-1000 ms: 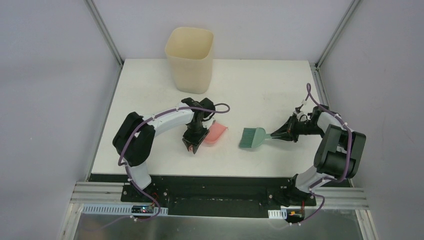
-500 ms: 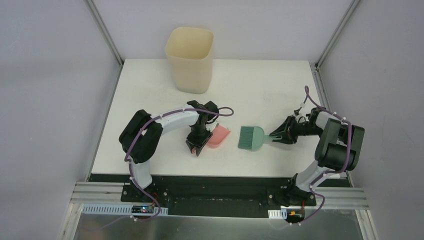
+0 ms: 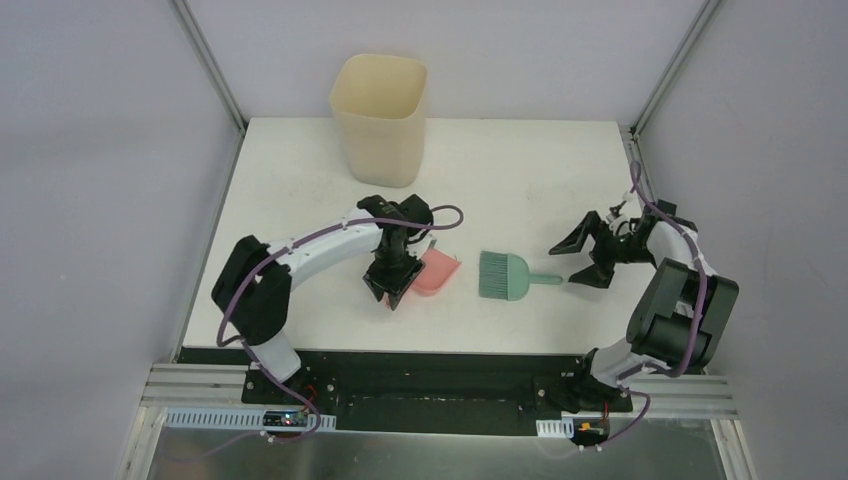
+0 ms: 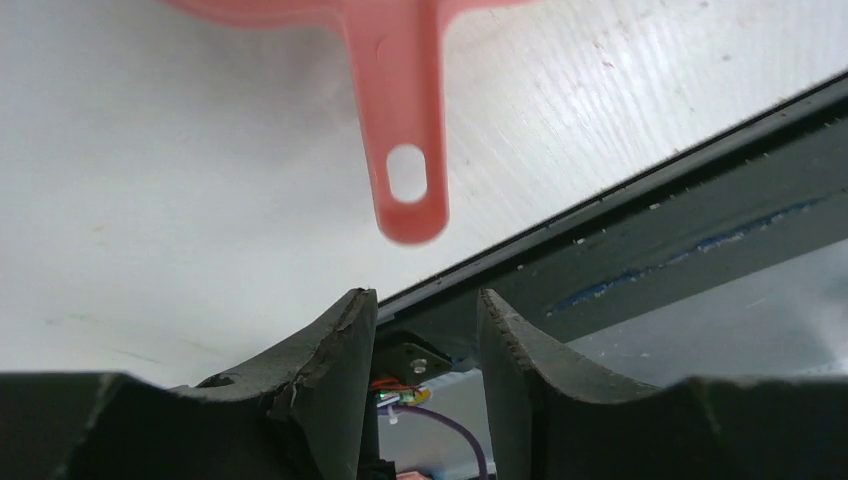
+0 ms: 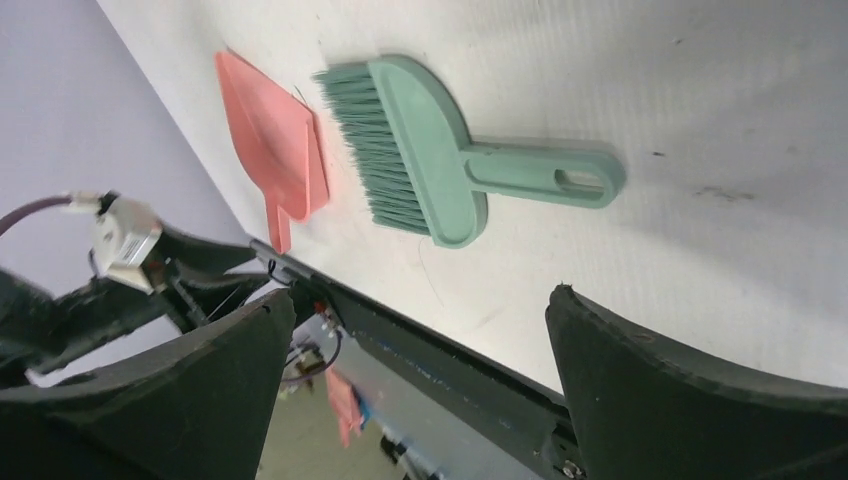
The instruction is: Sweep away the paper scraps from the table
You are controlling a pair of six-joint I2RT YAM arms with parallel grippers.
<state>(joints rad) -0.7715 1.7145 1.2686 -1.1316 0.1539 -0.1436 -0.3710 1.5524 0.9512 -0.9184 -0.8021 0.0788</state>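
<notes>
Teal brush (image 3: 503, 277) and pink dustpan (image 3: 438, 272) lie side by side on the white table (image 3: 300, 200). Your right gripper (image 3: 562, 266) gapes wide, holding nothing. Your left gripper (image 4: 425, 297) stands parted, just short of the dustpan's handle.

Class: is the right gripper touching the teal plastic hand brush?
Apart. The right wrist view shows bare white table between the teal plastic hand brush and both fingers of the open right gripper.

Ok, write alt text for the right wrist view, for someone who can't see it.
A teal hand brush lies flat on the white table, its bristles toward a pink dustpan close beside it. In the foreground the right gripper stands wide open, holding nothing.
</notes>
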